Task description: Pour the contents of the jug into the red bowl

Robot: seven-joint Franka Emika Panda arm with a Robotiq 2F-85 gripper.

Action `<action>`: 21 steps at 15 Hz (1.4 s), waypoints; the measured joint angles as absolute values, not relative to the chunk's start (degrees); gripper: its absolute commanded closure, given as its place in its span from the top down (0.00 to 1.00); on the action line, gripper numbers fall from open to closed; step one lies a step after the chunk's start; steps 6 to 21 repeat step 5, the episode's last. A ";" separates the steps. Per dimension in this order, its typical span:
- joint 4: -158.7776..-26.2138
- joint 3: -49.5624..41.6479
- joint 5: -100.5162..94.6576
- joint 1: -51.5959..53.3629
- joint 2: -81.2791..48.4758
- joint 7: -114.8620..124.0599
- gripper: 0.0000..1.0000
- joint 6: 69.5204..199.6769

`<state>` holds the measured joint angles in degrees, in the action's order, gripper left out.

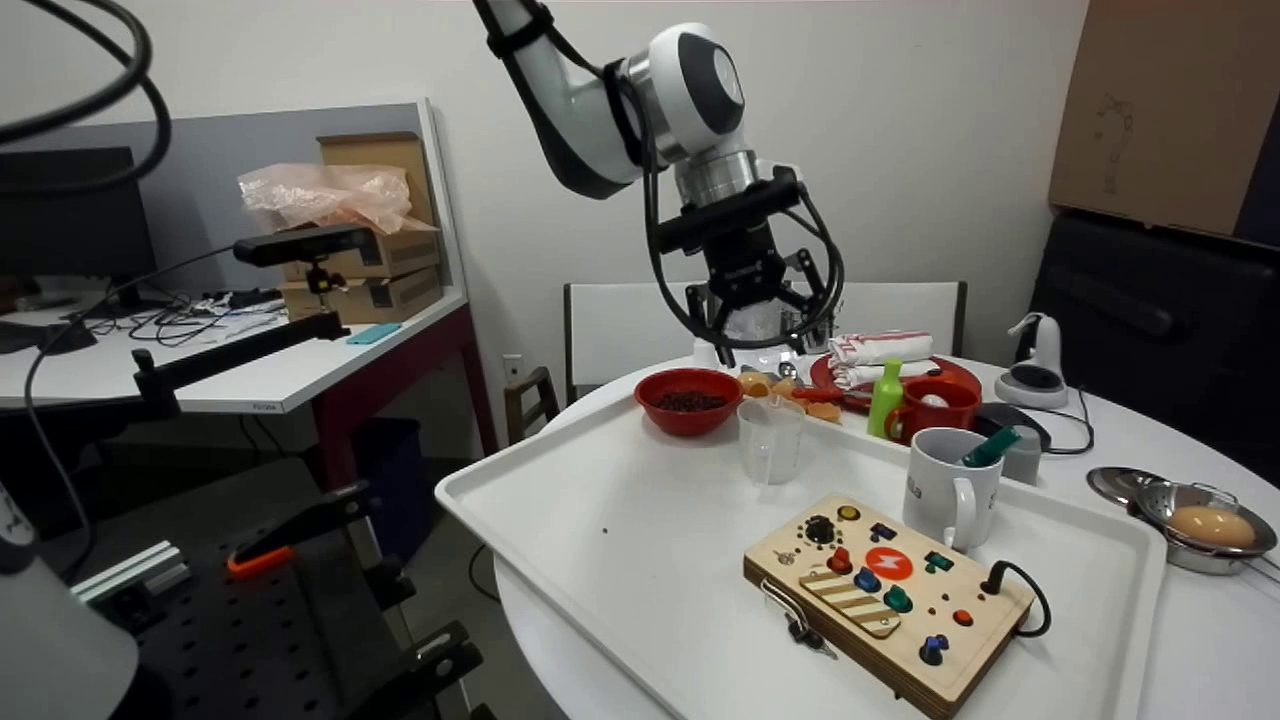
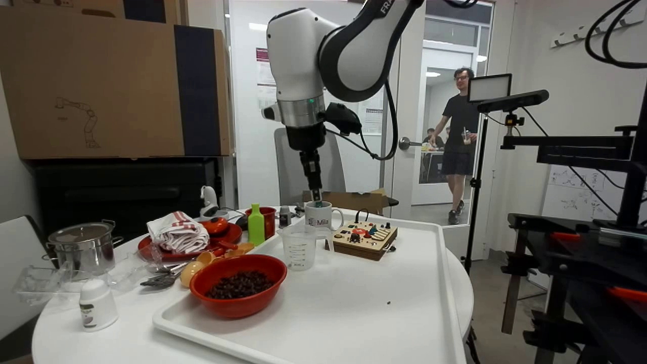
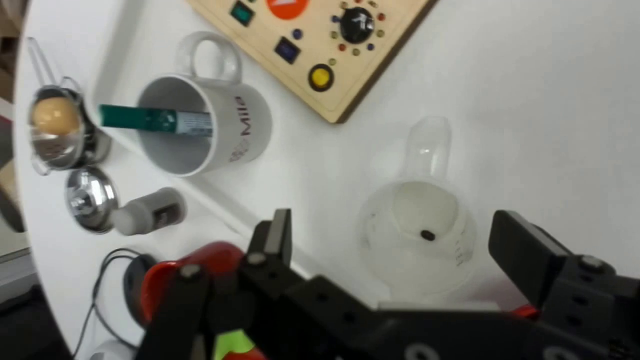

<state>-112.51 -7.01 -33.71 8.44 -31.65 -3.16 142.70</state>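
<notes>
The jug is a clear plastic measuring jug with a handle. It stands upright on the tray in both exterior views (image 1: 770, 440) (image 2: 299, 247). In the wrist view the jug (image 3: 420, 255) holds one dark bean at its bottom. The red bowl (image 1: 680, 418) stands beside the jug at the tray's corner, holding many dark beans; it also shows in an exterior view (image 2: 237, 306). In the wrist view only a red sliver shows behind the gripper. My gripper (image 3: 392, 230) is open and empty, above the jug, apart from it; it shows in both exterior views (image 1: 762, 350) (image 2: 317, 197).
The white tray (image 1: 600, 600) also bears a wooden control box (image 1: 885, 600) and a white mug (image 1: 950, 485) with a green marker. Beside the tray are eggshells (image 2: 194, 270), a green bottle (image 2: 256, 225), a red cup (image 1: 935, 405) and a folded towel (image 2: 177, 235). One bean (image 2: 388, 303) lies loose.
</notes>
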 measured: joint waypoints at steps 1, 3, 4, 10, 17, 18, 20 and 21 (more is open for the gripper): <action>-113.67 -8.77 -37.75 10.02 -29.78 -0.61 1.00 142.69; -115.71 -11.04 -45.83 11.80 -26.51 4.66 1.00 142.04; -116.71 -11.37 -49.48 11.90 -24.96 6.81 1.00 141.42; -117.58 -11.50 -51.50 11.87 -23.80 8.06 1.00 141.10; -117.58 -11.50 -51.50 11.87 -23.80 8.06 1.00 141.10; -117.58 -11.50 -51.50 11.87 -23.80 8.06 1.00 141.10; -117.58 -11.50 -51.50 11.87 -23.80 8.06 1.00 141.10; -117.58 -11.50 -51.50 11.87 -23.80 8.06 1.00 141.10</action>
